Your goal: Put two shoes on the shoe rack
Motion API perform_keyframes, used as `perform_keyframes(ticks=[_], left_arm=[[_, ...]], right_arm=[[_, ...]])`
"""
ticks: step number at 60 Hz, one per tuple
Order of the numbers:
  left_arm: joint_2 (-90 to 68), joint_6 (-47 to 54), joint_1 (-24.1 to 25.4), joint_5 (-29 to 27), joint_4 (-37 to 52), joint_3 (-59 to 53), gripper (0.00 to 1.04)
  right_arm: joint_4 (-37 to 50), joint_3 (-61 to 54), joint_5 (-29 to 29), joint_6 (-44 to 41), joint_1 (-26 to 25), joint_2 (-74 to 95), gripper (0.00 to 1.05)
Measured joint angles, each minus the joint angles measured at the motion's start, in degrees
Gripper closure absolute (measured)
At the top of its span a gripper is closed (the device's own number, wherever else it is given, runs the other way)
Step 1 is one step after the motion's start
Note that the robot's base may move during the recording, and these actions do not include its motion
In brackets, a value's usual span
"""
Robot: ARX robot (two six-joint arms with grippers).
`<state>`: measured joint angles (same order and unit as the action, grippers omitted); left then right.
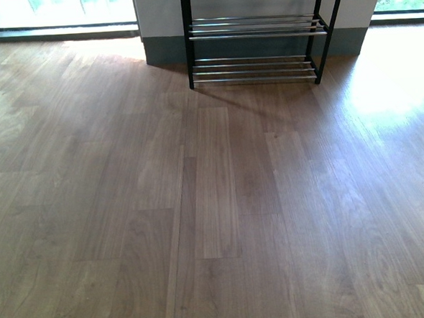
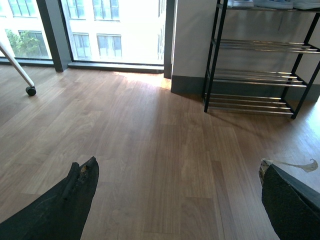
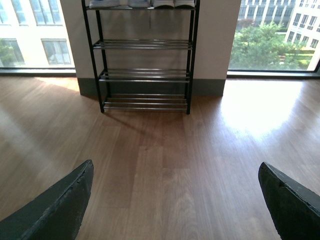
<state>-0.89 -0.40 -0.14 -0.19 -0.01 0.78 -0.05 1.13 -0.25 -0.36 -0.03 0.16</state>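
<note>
The shoe rack point(image 1: 255, 35), black frame with chrome rod tiers, stands against the wall at the far middle of the floor. It also shows in the left wrist view point(image 2: 255, 75) and the right wrist view point(image 3: 145, 60). On its top tier I see only the lower parts of four shoes point(image 3: 145, 3), also at the left wrist view's top edge point(image 2: 265, 4); their tops are cut off. My left gripper point(image 2: 177, 170) is open and empty above bare floor. My right gripper point(image 3: 175, 172) is open and empty, facing the rack. Neither arm shows in the front view.
Wood floor point(image 1: 215, 202) stretches from me to the rack. Large windows point(image 2: 115, 30) flank the grey wall section behind the rack. A white leg on a black castor point(image 2: 30, 90) stands at the far left. Sun glare lies on the floor right of the rack point(image 1: 394, 83).
</note>
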Motion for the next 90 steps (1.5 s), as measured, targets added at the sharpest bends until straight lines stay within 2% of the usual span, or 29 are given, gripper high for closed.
perform_keyframes(ticks=[90], left_arm=[[0.00, 0.00, 0.00, 0.20, 0.00, 0.02, 0.09]], right_arm=[[-0.04, 0.00, 0.39, 0.04, 0.02, -0.02, 0.09]])
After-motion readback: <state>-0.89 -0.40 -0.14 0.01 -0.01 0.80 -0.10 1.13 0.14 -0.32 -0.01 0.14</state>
